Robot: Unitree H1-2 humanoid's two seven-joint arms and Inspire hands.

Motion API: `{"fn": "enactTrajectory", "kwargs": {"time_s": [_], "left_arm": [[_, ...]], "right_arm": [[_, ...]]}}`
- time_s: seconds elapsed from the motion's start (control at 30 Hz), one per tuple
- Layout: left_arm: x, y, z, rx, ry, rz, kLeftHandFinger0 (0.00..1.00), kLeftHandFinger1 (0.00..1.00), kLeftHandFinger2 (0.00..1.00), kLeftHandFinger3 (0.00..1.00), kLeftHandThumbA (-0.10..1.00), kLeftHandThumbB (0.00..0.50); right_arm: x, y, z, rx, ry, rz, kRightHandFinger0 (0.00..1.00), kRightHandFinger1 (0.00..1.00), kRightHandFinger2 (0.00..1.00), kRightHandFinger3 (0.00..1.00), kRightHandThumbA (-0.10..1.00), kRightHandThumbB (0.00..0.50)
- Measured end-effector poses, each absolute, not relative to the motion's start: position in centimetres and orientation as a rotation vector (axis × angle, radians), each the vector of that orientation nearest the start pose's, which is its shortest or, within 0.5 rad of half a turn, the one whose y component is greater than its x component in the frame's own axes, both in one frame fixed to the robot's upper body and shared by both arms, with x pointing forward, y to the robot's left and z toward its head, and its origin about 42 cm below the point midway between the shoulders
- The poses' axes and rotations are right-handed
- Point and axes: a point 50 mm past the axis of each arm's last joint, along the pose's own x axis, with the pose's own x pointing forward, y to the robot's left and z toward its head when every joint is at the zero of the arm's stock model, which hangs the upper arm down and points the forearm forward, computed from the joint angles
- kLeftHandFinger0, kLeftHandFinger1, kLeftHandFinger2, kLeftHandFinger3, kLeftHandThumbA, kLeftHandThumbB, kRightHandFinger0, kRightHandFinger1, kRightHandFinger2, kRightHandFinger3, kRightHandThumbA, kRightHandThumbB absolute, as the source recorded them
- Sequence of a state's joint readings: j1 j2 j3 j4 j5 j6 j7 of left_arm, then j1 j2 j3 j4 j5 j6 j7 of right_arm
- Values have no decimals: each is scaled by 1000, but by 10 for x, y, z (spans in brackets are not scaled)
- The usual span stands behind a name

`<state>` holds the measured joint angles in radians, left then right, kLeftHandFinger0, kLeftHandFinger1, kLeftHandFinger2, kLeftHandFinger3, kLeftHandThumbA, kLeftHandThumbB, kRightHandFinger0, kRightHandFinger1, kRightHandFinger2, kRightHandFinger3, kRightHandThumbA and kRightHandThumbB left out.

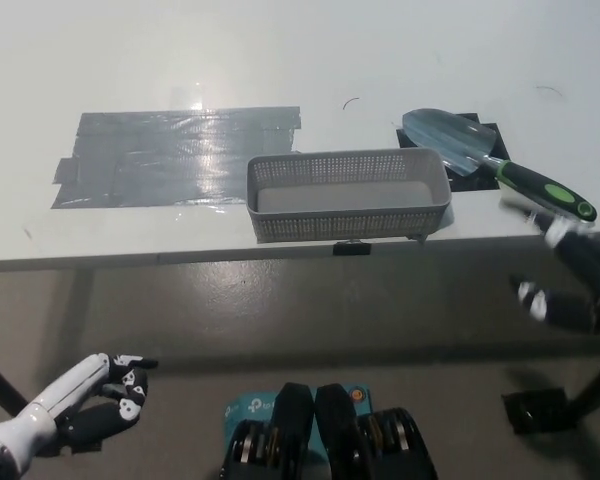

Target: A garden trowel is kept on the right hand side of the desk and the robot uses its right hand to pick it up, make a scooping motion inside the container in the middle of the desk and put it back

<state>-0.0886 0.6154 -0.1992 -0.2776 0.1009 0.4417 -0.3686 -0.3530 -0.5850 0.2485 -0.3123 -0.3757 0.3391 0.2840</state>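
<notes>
My right hand is off the near right corner of the table, above the table's height and out over the floor. It is blurred, but the fingers look spread apart and there is nothing in them. One pale fingertip is just beside the end of the trowel's handle, and I can't tell whether it touches.

The trowel lies flat on the right side of the table, untouched. Its black and green handle points to the near right, towards my hand. Its silver blade points to the far left and rests on a small black mat.

Just left of the blade sits the grey plastic basket, in the middle of the table and close to the near edge. It stands upright, long side facing me, with only its pale floor showing inside. The blade's tip is close to the basket's far right corner, and I can't tell if they touch.

Further left, a wide patch of grey tape is stuck flat on the table, and its right edge reaches just behind the basket's far left corner.

My white left hand rests low at the near left, about level with the table top, with its fingers loosely curled and apart and holding nothing.
</notes>
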Motion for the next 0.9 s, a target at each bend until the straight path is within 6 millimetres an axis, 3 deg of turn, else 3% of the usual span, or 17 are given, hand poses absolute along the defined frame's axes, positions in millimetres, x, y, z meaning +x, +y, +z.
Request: {"fn": "enactTrajectory", "kwargs": {"time_s": [0.03,0.07,0.13,0.23,0.33,0.43,0.57,0.7,0.83,0.9], "left_arm": [[292,316,177,701,248,-456,747,795,876,963,70,79],[292,316,177,700,249,-458,736,782,865,961,77,85],[292,315,176,697,252,-462,716,763,846,953,83,90],[292,313,175,694,255,-470,702,754,838,933,102,93],[292,313,175,698,257,-475,709,765,845,935,88,93],[292,313,175,706,261,-481,716,770,851,938,82,93],[292,312,175,711,265,-488,713,767,840,916,54,92],[292,312,175,714,270,-495,712,763,832,908,43,91],[292,312,175,722,278,-504,724,773,850,957,119,90],[292,313,175,730,283,-511,777,815,903,1000,191,71]], "right_arm": [[356,-274,273,-1013,-219,286,1000,1000,1000,1000,818,482],[358,-274,276,-1025,-229,271,1000,1000,1000,1000,936,500],[370,-275,283,-1055,-251,208,1000,1000,1000,1000,1000,500],[389,-277,290,-1097,-261,120,1000,1000,1000,1000,1000,500],[409,-279,297,-1136,-267,34,1000,1000,1000,1000,914,500],[428,-281,298,-1162,-255,-39,1000,1000,1000,1000,922,500],[453,-285,284,-1187,-202,-95,1000,1000,1000,1000,998,500],[475,-288,262,-1217,-129,-128,1000,1000,1000,1000,926,500],[489,-284,242,-1225,-82,-118,1000,1000,1000,1000,927,500],[491,-279,236,-1227,-74,-101,1000,1000,1000,1000,900,500]]}}
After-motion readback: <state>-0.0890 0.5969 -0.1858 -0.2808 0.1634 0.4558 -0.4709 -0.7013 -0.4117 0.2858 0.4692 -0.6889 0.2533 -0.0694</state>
